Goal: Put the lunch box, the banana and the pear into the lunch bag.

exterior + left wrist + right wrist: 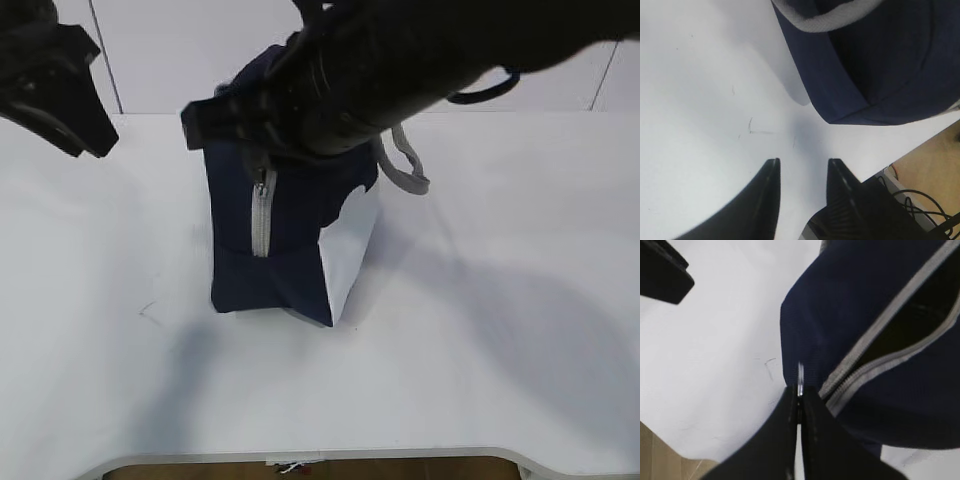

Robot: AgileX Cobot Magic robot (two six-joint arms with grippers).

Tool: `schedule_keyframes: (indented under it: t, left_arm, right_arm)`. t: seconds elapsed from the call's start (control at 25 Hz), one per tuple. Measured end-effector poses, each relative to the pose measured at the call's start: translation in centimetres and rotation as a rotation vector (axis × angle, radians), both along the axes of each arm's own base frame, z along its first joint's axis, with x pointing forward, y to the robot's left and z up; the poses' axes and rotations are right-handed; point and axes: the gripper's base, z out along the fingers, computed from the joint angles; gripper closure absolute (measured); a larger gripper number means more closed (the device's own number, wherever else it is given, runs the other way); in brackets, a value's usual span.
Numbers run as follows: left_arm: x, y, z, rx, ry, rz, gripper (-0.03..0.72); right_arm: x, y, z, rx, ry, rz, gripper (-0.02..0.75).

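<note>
The navy lunch bag [290, 240] stands upright mid-table, its grey zipper [262, 215] running down the near side. My right arm reaches across its top. My right gripper [799, 390] is shut on the thin metal zipper pull [800, 375], beside a stretch of zipper [880, 335] that gapes onto a dark inside. My left gripper [802, 162] is open and empty over bare table, left of the lunch bag [880, 65]; in the exterior view the left gripper [85, 145] hangs at the upper left. The lunch box, banana and pear are out of view.
A grey webbing handle [405, 165] hangs off the bag's right side. The table's front edge [300, 455] runs along the bottom. Past the table edge in the left wrist view lie black cables [920, 200] on the floor.
</note>
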Motion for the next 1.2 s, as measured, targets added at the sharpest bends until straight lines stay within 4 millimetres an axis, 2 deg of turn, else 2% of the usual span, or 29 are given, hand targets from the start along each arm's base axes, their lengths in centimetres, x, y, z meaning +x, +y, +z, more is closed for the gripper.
schedule_keyframes:
  t: [0.24,0.36,0.6,0.84,1.2]
  left_arm:
    - [-0.5,0.1,-2.0,0.024,0.062,-0.016,0.444]
    - [-0.7,0.0,-2.6,0.019,0.075,-0.042,0.445]
    - [-0.9,-0.5,-2.6,-0.023,0.033,-0.186,0.445]
    - [-0.7,-0.8,-2.5,-0.036,-0.040,-0.273,0.445]
    - [0.1,-1.5,-1.9,-0.099,-0.162,-0.279,0.445]
  right_arm:
    - [0.8,0.0,3.3,-0.051,-0.064,-0.002,0.725]
    - [1.1,-0.1,4.1,-0.089,-0.109,-0.006,0.725]
    - [2.0,-0.1,4.0,-0.164,-0.207,0.005,0.725]
    - [3.0,0.0,4.6,-0.230,-0.378,0.027,0.725]
    - [3.2,0.2,4.7,-0.195,-0.386,0.008,0.725]
